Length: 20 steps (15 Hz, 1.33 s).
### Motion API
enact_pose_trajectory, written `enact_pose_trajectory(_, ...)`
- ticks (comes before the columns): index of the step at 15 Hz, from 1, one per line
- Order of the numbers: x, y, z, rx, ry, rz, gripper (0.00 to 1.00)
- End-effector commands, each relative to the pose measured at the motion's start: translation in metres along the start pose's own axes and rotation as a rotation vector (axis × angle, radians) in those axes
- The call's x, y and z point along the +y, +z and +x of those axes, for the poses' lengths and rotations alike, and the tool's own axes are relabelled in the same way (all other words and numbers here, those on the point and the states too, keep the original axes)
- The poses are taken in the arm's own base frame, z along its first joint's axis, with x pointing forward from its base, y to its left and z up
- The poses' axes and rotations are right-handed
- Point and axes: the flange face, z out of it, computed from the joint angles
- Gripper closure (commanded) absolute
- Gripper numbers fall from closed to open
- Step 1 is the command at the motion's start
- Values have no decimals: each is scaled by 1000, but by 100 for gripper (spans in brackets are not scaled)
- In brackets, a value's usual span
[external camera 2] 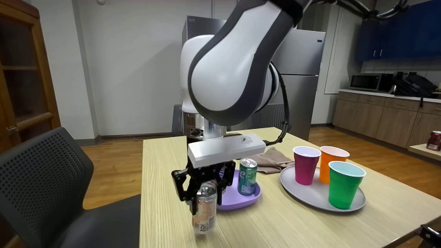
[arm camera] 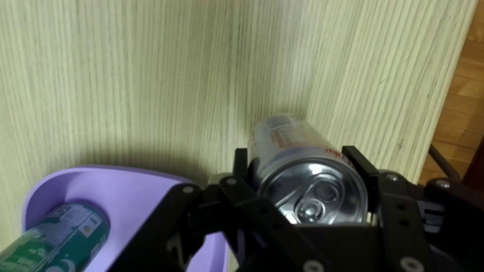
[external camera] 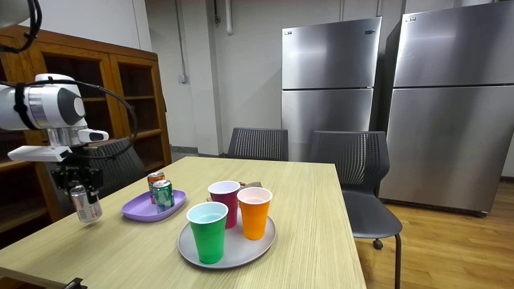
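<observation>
So the fingers are closed around the silver can, one on each side, just below the lid. It's roughly upright, right over the table or barely touching it, can't tell which. Gripping that high probably keeps the fingertips off the table.

Spot-wise, the silver can is between the tray and the table edge with the chair. A green can and an orange can stand in the tray, and I'd guess the raised rim helps keep them together. Further toward the opposite edge there's a plate carrying a red cup, an orange cup and a green cup, with a cloth just beside it.

Room-wise, the tray side looks tight: the fingers cover a tray corner in the wrist view. The chair side has a strip of table, then it's down to the floor.
</observation>
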Motion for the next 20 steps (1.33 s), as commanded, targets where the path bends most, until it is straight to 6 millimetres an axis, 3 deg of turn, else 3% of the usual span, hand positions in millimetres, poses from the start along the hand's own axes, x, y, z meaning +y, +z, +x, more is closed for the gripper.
enact_pose_trajectory(1,25,-21,26,33,20,18,62)
enact_pose_trajectory(9,72,-34,71,61,96,38,62)
enact_pose_trajectory(20,100,-14,90,23,150,37,62)
